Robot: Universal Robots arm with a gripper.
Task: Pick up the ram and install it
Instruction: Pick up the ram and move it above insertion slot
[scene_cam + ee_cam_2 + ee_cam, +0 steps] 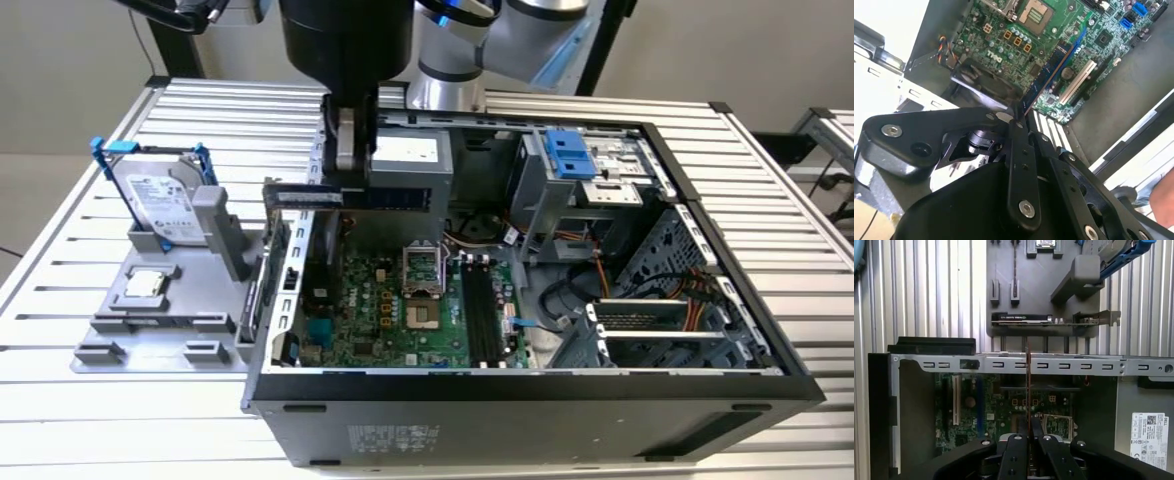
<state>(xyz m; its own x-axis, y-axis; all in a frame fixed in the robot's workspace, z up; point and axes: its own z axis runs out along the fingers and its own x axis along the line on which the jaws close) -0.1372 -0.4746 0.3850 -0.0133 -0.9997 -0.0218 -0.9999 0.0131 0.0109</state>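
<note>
The hand (350, 182) pinches the ram (344, 197) by its top edge, probably to keep the contacts free below. It hangs above the computer case's (534, 385) wall at the exterior view's left, clear of the slots (478, 310).

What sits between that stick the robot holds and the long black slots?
In the exterior view, the open processor socket lies between the ram in the gripper and the slots.

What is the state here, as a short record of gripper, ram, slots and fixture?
gripper: shut on the ram
ram: held in the air, level, over the computer case edge at the exterior view's left
memory slots: on the motherboard, ram not in them
grey fixture: holds hard drive and processor chip
</note>
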